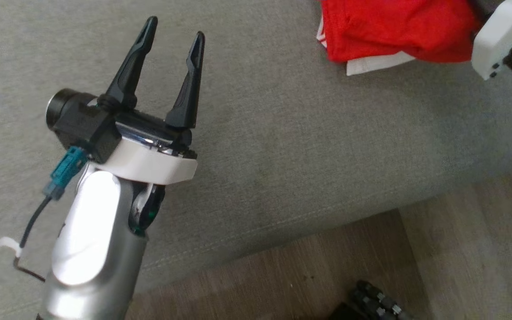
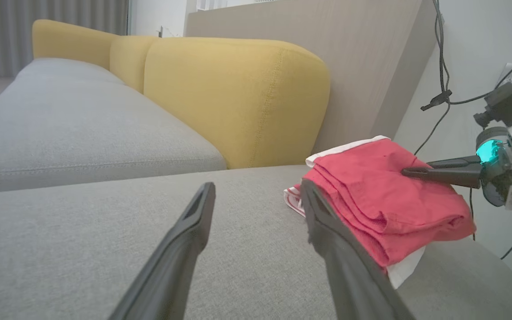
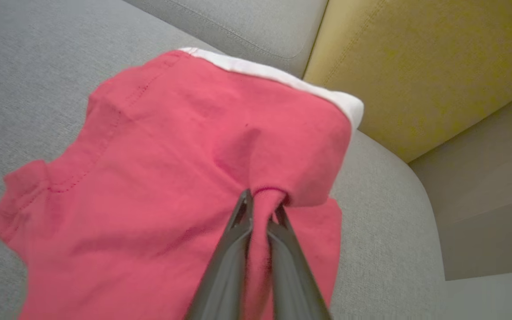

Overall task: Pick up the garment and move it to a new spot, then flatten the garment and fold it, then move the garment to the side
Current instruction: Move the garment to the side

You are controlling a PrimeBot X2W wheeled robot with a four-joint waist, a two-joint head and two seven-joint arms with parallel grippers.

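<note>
The garment (image 1: 394, 31) is a red folded piece with white trim, lying at the far right of the grey sofa seat (image 1: 282, 133). In the right wrist view the garment (image 3: 171, 178) has a pinch of red cloth caught between the fingers of my right gripper (image 3: 262, 202), which is shut on it. The left wrist view shows the same garment (image 2: 385, 200) with my right gripper (image 2: 409, 171) reaching in from the right, its fingertips pinching the red cloth. My left gripper (image 1: 174, 38) hovers open and empty over bare seat, well left of the garment; its fingers (image 2: 194, 231) frame the cushion.
Yellow back cushions (image 2: 238, 98) rise behind the seat. A wood panel (image 2: 362, 58) and wall cables (image 2: 442, 66) stand beyond the sofa's end. Wooden floor (image 1: 371, 266) lies below the seat's front edge, with a dark part of the robot base (image 1: 371, 302) there.
</note>
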